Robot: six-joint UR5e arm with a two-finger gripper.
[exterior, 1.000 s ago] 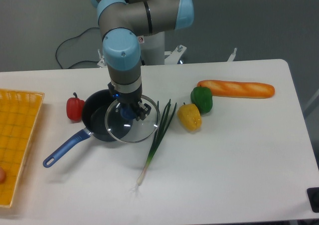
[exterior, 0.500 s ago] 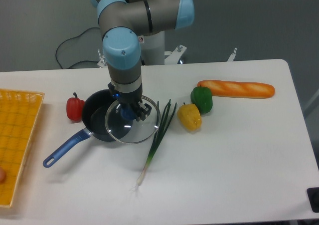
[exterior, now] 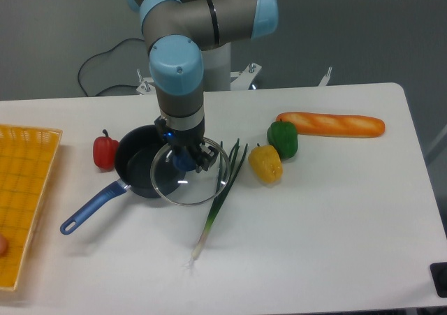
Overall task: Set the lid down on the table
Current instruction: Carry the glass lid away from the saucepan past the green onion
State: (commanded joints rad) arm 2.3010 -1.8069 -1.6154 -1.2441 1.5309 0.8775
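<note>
The lid point(exterior: 187, 181) is a clear glass disc with a metal rim and a blue centre knob. My gripper point(exterior: 187, 157) is shut on the knob and holds the lid level, partly over the right rim of the dark saucepan point(exterior: 140, 170) and partly over the white table point(exterior: 314, 224). I cannot tell how high the lid hangs above the table. The saucepan's blue handle points to the lower left.
A green onion point(exterior: 220, 196) lies just right of the lid, its leaves under the rim. A red pepper point(exterior: 105, 151) sits left of the pan. A yellow pepper point(exterior: 265, 164), green pepper point(exterior: 283, 139) and baguette point(exterior: 332, 124) lie right. A yellow tray point(exterior: 21, 196) is at far left.
My gripper and the lid have shifted slightly right and toward the front, further off the saucepan and closer over the green onion.
</note>
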